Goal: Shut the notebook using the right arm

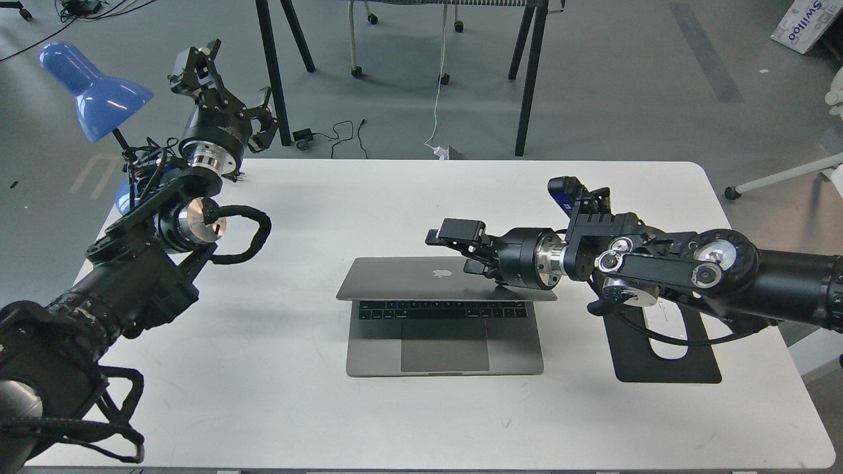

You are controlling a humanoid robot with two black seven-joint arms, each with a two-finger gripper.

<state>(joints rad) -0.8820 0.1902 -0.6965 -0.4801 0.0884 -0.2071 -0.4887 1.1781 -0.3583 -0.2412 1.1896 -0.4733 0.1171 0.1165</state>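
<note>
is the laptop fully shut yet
No, the notebook lid is tilted well down but its keyboard and trackpad still show, with the right gripper at the lid's back.

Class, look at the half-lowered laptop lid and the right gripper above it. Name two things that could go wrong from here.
1. The right gripper sits over the right part of the lid of the notebook; pushing off-centre could twist the lid or slide the notebook on the table.
2. The right arm is well above the mouse pad but might drag it if it comes down too low.

The notebook (445,316) looks matt grey metal, keys black. The table (316,408) is smooth white; lamp shade (92,89) at upper left glossy blue
</note>
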